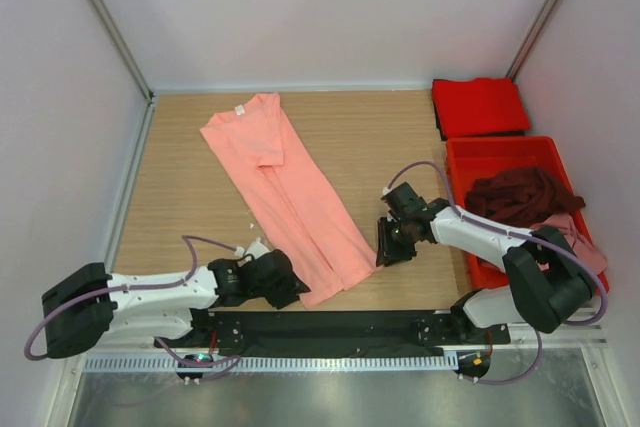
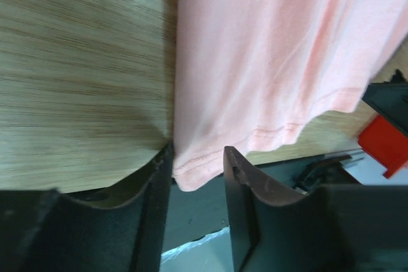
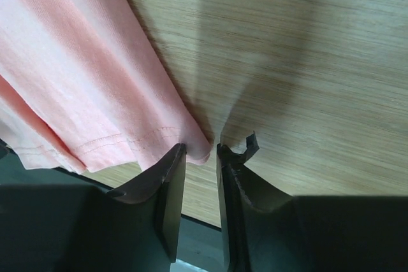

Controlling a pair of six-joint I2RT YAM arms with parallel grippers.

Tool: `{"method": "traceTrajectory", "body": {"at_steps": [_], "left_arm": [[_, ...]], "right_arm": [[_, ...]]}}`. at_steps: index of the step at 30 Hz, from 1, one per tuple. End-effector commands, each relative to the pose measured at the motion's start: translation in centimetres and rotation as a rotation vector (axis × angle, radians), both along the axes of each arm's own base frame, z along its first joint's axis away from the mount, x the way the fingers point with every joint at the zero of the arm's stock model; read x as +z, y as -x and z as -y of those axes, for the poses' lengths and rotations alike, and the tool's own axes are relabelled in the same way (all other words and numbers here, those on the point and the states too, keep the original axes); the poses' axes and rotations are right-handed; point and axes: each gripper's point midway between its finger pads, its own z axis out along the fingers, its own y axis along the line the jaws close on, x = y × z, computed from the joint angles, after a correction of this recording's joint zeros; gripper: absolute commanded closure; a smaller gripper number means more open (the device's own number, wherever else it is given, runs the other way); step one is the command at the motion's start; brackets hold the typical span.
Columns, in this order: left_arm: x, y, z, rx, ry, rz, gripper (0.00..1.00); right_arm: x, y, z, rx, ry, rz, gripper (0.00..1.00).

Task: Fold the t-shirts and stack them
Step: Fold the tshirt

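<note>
Salmon shirt (image 1: 285,187) lies flat on the table (image 1: 180,197) as a long narrow strip. Its long axis is diagonal, with the collar pointing to 11 o'clock at the far side and the hem to 5 o'clock at the near edge. The hem end sits between the two grippers.

Left arm lies low along the near edge, reaching from its shoulder at 8 o'clock toward 3 o'clock. The left gripper (image 1: 296,289) is at the hem's left corner. In the left wrist view the left gripper (image 2: 198,157) has its jaws part closed, with the hem corner (image 2: 191,173) filling the gap and touching both fingers (image 2: 156,202).

Right arm is folded: the elbow is at 4 o'clock beside the bin (image 1: 500,147), and the forearm runs back toward 10 o'clock. The right gripper (image 1: 385,250) tilts down at the hem's right corner. In the right wrist view the right gripper (image 3: 200,151) has its jaws almost together, closing on the hem's corner tip (image 3: 199,148) between the fingertips (image 3: 172,164). The cloth there rests on the wood.

Red shirt (image 1: 480,105) lies folded at 1 o'clock, just behind the bin. Maroon shirt (image 1: 515,195) is crumpled in the bin. Dusty pink shirt (image 1: 578,242) is at the bin's near right corner, partly under the right arm.
</note>
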Motion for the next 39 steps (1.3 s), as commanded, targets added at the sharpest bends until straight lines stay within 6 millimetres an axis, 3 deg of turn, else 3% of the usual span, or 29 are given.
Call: {"method": "traceTrajectory", "body": {"at_steps": [1,2,4,5,6,7,10,11,17,19,22,26,30,35,39], "left_arm": [[-3.8,2.2,-4.3,0.0,-0.228,-0.116,0.62],[-4.0,2.4,-4.6,0.004,-0.24,-0.132,0.67],[-4.7,3.3,-5.9,0.018,-0.28,-0.174,0.78],[-4.6,3.3,-5.7,0.023,-0.267,-0.179,0.8],[-5.0,3.9,-6.5,0.027,-0.281,-0.198,0.83],[-4.8,4.0,-6.6,0.033,-0.261,-0.198,0.85],[-5.1,4.4,-8.3,0.071,-0.271,-0.2,0.87],[-4.4,4.1,-7.9,0.086,-0.223,-0.18,0.87],[-2.7,3.6,-10.3,0.154,-0.204,-0.119,0.84],[-1.9,3.2,-9.8,0.135,-0.163,-0.079,0.7],[0.1,1.8,-7.0,0.075,-0.026,0.028,0.55],[1.4,1.1,-5.0,0.056,0.009,0.043,0.53],[0.2,1.0,-4.1,0.021,-0.092,0.001,0.5],[-0.5,0.6,-2.4,0.032,-0.078,-0.024,0.48],[-1.5,0.7,-3.0,0.065,-0.11,-0.047,0.5]], "right_arm": [[0.3,-0.5,-0.2,0.0,-0.01,0.038,0.68],[0.3,-0.5,-0.2,0.0,-0.011,0.042,0.7],[0.4,-0.6,-0.1,-0.016,-0.013,0.054,0.84],[0.4,-0.5,0.0,-0.02,-0.01,0.058,0.84],[0.4,-0.6,0.1,-0.027,-0.007,0.063,0.95],[0.4,-0.6,0.2,-0.036,-0.006,0.068,0.99],[0.6,-0.5,0.5,-0.05,-0.007,0.083,0.99],[0.5,-0.3,0.6,-0.062,-0.008,0.078,0.99],[0.9,0.3,0.1,-0.075,-0.05,0.088,0.99],[1.0,0.5,0.0,-0.075,-0.056,0.092,0.99],[1.0,0.6,-0.2,-0.074,-0.067,0.09,0.99],[1.2,0.7,-0.3,-0.07,-0.074,0.094,0.99],[1.4,0.6,-0.4,-0.059,-0.083,0.101,0.99],[1.5,0.8,-0.4,-0.057,-0.088,0.103,0.99],[1.6,1.0,-0.2,-0.064,-0.09,0.106,0.99]]}}
